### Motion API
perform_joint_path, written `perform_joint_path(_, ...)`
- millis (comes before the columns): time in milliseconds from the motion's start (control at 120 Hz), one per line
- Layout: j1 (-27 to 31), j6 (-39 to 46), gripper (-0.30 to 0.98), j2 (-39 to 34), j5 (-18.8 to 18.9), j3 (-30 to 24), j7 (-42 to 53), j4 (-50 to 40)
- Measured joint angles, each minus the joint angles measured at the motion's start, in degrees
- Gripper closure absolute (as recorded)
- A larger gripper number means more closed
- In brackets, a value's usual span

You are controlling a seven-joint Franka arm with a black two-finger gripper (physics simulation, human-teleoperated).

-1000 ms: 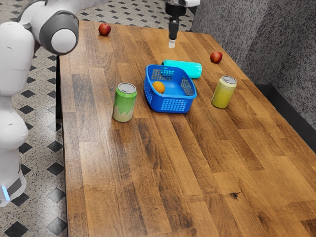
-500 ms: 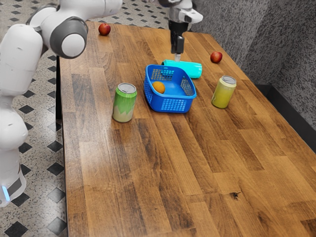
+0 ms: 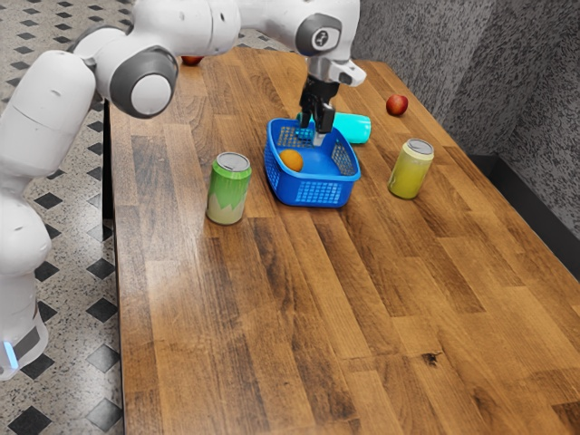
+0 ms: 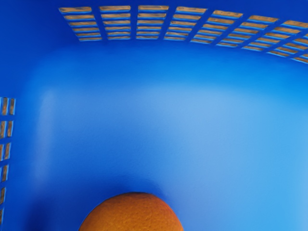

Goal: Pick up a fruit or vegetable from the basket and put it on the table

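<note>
a lower-left shift is needed in the exterior view
the round orange fruit (image 3: 291, 160) is seen inside the blue plastic basket (image 3: 313, 195), lower left of the black pincer (image 3: 313, 133), which is spread wide.

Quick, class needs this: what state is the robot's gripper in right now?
Gripper: open, holding nothing; the orange lies in the blue basket.

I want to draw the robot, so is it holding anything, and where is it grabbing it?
Nothing is held: the gripper is open, and the orange lies in the blue basket.
</note>
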Motion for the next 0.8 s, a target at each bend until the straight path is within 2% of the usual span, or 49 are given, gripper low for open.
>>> perform_joint_path(175,-0.8,1.1,0.0,1.7,0.5,0.0,-2.3,-0.4)
perform_joint_path(308,-0.6,2.6,0.0,2.0,3.9,0.0,-3.7,-2.6)
perform_joint_path(325,-0.7,2.8,-0.05,1.8,4.2,0.0,-3.8,-3.3)
perform_joint_path(342,-0.7,3.0,0.0,1.7,4.5,0.0,-4.0,-3.9)
perform_joint_path(392,-0.6,3.6,0.02,0.7,5.0,0.2,-4.4,-5.7)
perform_joint_path(525,-0.4,5.8,0.01,-3.5,5.5,0.6,-5.4,-12.1)
perform_joint_path(800,-0.7,8.8,0.0,-2.9,5.6,0.6,-6.8,-13.1)
